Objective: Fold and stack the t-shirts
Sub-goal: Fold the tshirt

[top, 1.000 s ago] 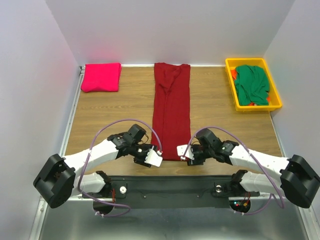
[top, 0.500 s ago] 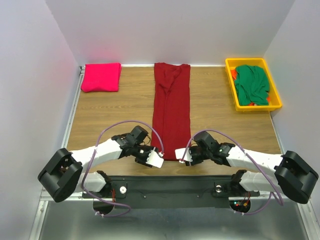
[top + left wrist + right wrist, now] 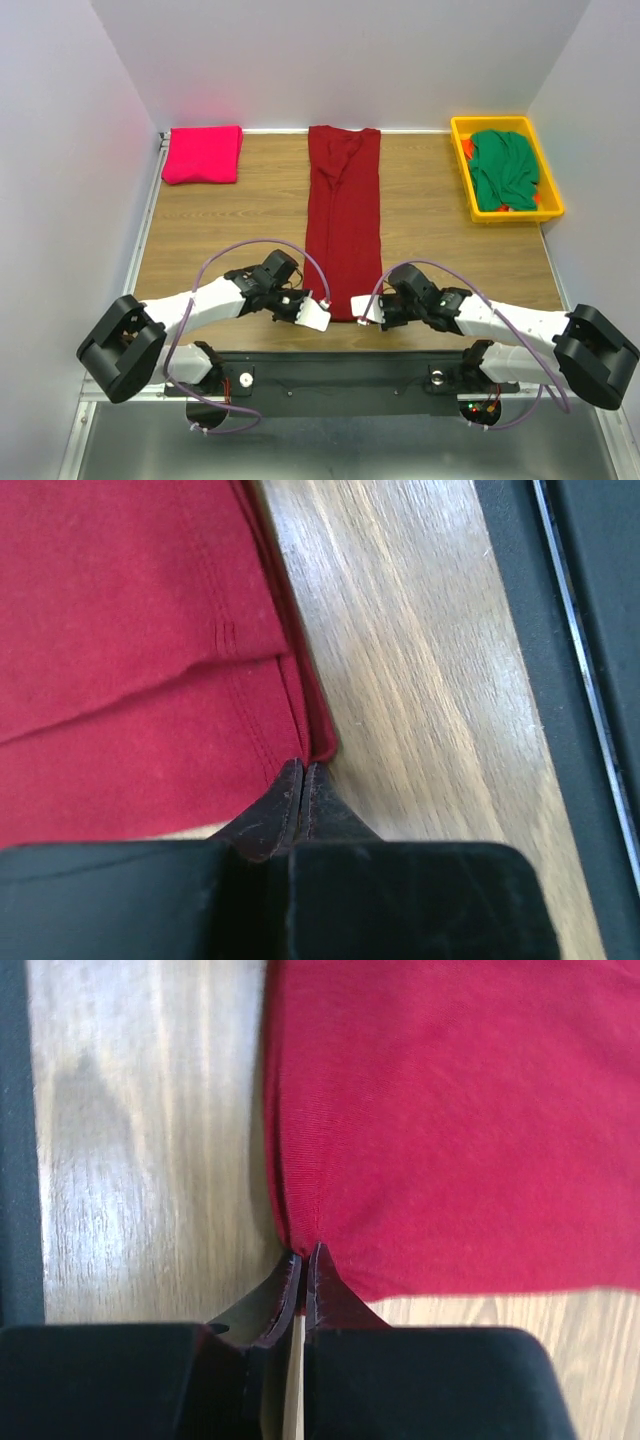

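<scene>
Long folded dark red cloth t-shirt (image 3: 343, 225) lies flat down the centre of the wooden bench (image 3: 230, 225). Left gripper (image 3: 303, 780) is pinched closed on its near left hem corner. Right gripper (image 3: 303, 1260) is pinched closed on the near right corner. Folded bright pink t-shirt (image 3: 202, 154) lies far left. Crumpled green t-shirt (image 3: 503, 170) sits inside the yellow plastic bin (image 3: 490, 123), far right.

On the surface (image 3: 230, 230), the centre t-shirt (image 3: 343, 220) runs from mid-frame up to the back edge. A folded t-shirt (image 3: 202, 154) lies at upper left. At upper right stands a bin (image 3: 491, 122) with another t-shirt (image 3: 503, 170) inside. The left gripper (image 3: 318, 318) and right gripper (image 3: 362, 312) meet the centre t-shirt's lower corners.
</scene>
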Motion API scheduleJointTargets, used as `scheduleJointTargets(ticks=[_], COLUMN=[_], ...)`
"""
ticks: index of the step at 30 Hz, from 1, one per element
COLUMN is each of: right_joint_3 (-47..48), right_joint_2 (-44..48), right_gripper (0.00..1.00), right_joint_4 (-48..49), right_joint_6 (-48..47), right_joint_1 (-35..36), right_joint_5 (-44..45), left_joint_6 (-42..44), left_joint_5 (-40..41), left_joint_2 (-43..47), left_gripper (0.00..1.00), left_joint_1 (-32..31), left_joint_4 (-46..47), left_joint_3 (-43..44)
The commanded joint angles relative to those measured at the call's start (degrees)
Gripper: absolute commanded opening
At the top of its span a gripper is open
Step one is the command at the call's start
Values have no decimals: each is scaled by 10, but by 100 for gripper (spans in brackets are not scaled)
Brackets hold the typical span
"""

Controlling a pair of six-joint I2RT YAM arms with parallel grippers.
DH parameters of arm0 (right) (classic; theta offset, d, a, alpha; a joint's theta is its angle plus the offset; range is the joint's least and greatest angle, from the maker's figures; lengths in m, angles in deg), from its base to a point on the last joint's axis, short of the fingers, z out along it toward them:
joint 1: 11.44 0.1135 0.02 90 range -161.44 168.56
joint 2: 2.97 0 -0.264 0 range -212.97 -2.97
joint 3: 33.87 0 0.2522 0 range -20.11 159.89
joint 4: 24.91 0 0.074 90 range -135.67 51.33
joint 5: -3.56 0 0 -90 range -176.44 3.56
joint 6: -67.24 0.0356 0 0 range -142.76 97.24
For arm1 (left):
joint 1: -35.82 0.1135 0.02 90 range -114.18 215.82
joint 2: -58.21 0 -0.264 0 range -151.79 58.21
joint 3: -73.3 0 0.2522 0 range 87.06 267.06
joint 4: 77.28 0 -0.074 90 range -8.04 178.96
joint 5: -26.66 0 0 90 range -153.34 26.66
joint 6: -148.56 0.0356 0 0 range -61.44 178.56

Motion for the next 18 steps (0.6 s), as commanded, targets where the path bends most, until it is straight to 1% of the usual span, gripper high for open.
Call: scheduleJointTargets(ticks=[1,6,13,16,18], right_joint_3=[55,104,129,142,150], right_joint_2=[33,59,88,108,128], right_gripper=[0,1,1,1,1], right_joint_4=[-26,-79,-163,-214,-248], right_joint_6=[84,115,91,89,94], right_joint_1=[3,3,4,10,23], right_joint_5=[41,55,19,-5,-16], left_joint_6=[-42,-62,-44,-16,4], left_joint_5=[-14,-29,-57,-84,-98], left_joint_2=[47,71,113,127,140], left_gripper=[0,0,0,0,0], left_joint_1=[2,16,15,12,4], left_joint_4=[-47,-78,-136,-211,-241], left_joint_3=[38,63,79,99,109])
